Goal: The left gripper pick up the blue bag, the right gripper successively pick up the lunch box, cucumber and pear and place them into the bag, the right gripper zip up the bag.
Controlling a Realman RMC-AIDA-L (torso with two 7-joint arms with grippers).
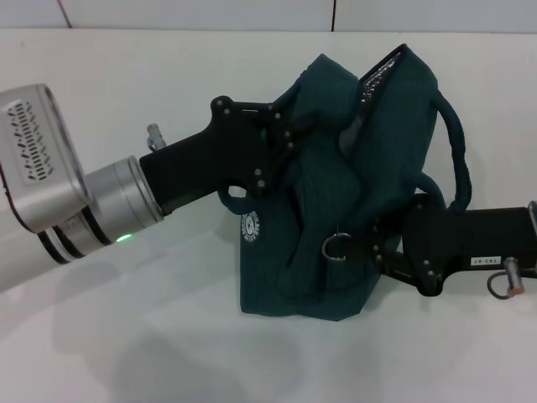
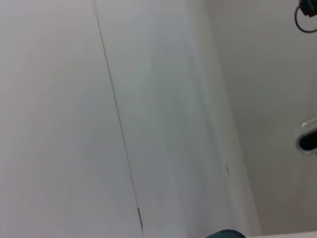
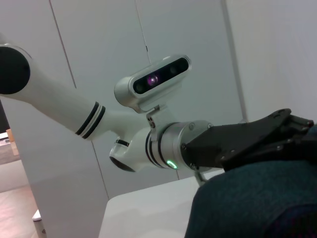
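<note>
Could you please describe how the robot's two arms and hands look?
The left hand is a black claw on a silver cylindrical wrist with a small green light and black-banded white arm. The right hand is all black, with a small white label and a thin cable looping behind.

Both arms are in at the blue bag (image 1: pixel 336 193), one from each side. The left arm reaches in from the robot's left at a slight upward slant, silver wrist with the green light lit, and the left gripper (image 1: pixel 281 138) has its black fingers pinched onto the fabric at the bag's upper edge. Seen from the right wrist, that same left gripper (image 3: pixel 292 130) lies nearly level, fingers disappearing into the cloth. The right arm comes in low and horizontal from the robot's right, and the right gripper (image 1: pixel 388 250) pinches the bag's right side beside the metal ring, its black fingers visible. The left wrist camera catches neither claw.
</note>
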